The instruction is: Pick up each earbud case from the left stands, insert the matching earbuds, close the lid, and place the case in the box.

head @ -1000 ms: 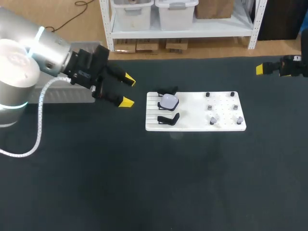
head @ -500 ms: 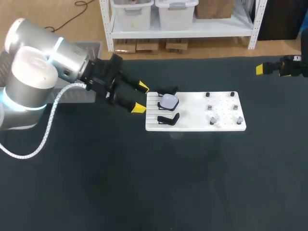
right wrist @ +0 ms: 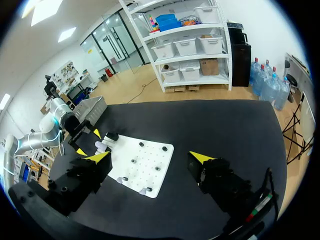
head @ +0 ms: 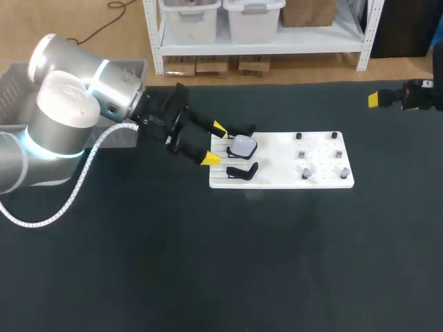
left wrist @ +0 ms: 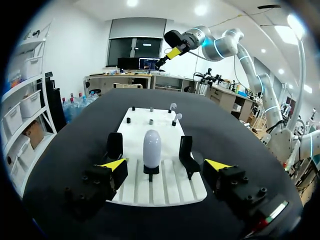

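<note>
on the dark worktop (head: 208, 263), a white board (head: 322, 181) with slots along its left part. on a black stand there, a pale, rounded earbud case (head: 243, 145), lid closed, with an empty black stand (head: 242, 171) just beside it, nearer the camera in the head view. toward the board's right end, two pale earbuds (head: 304, 171) upright on small holders, plus a few black pegs (head: 298, 136).

reaching in from the left, the left gripper (head: 215, 144), fingers spread wide, yellow tips at the board's left edge. seen from the left wrist: the earbud case (left wrist: 152, 148) ahead of the left gripper (left wrist: 165, 165), in line with the gap between the fingers but touched by neither (nothing gripped).

far over at the worktop's right rear edge, the right gripper (right wrist: 149, 157), well apart from the board, fingers wide apart and holding nothing.

beyond the left arm, at the worktop's left rear corner, a grey box (right wrist: 92, 105).
</note>
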Robot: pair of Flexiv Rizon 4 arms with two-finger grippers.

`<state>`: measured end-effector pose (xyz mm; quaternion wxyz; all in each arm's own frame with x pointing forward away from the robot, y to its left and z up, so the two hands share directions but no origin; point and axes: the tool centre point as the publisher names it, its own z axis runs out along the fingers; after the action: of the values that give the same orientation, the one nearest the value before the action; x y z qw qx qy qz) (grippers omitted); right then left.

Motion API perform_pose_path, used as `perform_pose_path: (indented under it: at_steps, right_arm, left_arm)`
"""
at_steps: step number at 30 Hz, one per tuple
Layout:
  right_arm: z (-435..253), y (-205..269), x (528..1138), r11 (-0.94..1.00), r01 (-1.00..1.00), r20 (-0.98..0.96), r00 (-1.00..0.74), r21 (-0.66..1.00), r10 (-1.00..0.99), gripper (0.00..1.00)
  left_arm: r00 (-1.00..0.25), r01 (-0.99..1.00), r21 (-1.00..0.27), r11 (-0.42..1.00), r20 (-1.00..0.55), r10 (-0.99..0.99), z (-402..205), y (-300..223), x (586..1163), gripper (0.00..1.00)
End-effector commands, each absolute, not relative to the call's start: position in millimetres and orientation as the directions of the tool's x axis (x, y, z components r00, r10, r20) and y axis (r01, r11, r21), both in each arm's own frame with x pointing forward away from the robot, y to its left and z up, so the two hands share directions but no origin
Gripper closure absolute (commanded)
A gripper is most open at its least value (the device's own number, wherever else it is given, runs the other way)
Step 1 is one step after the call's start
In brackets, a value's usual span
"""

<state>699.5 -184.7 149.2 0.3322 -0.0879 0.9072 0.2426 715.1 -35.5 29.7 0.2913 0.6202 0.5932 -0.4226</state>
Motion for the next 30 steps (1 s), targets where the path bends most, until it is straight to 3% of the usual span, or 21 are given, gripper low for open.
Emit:
perform_pose_path:
  at_steps: [1, 11, 14, 19, 23, 30]
  right_arm:
    - [149.7, -184.5, 699.1, 0.868, -0.319, -0.645, -0.764, 0.38, 0.001, 0.0]
    - [149.7, -184.5, 699.1, 0.868, -0.319, -0.645, -0.764, 0.38, 0.001, 0.0]
    - [149.7, -184.5, 699.1, 0.868, -0.319, -0.645, -0.764, 0.38, 0.001, 0.0]
    - [149.7, -184.5, 699.1, 0.868, -0.319, -0.645, -0.764, 0.38, 0.001, 0.0]
    - [149.7, -184.5, 699.1, 0.868, -0.319, -0.645, -0.764, 0.38, 0.001, 0.0]
    - [149.7, -184.5, 699.1, 0.868, -0.319, -0.645, -0.764, 0.38, 0.001, 0.0]
  left_arm:
    - [-0.067, 0.979, -0.151, -0.137, -0.873, 0.484, 22.6, -43.5, 725.5, 0.0]
    - [-0.081, 0.98, -0.155, -0.125, -0.885, 0.459, 14.3, -52.9, 735.6, 0.0]
    - [-0.085, 0.979, -0.158, -0.128, -0.89, 0.449, 14.2, -54.6, 736.2, 0.09]
    - [-0.084, 0.978, -0.157, -0.134, -0.896, 0.435, 13.8, -59.1, 735.5, 0.14]
    - [-0.081, 0.978, -0.154, -0.139, -0.901, 0.426, 14.0, -60.7, 733.7, 0.25]
    - [-0.067, 0.979, -0.14, -0.145, -0.905, 0.419, 14.8, -61.6, 729.6, 0.22]
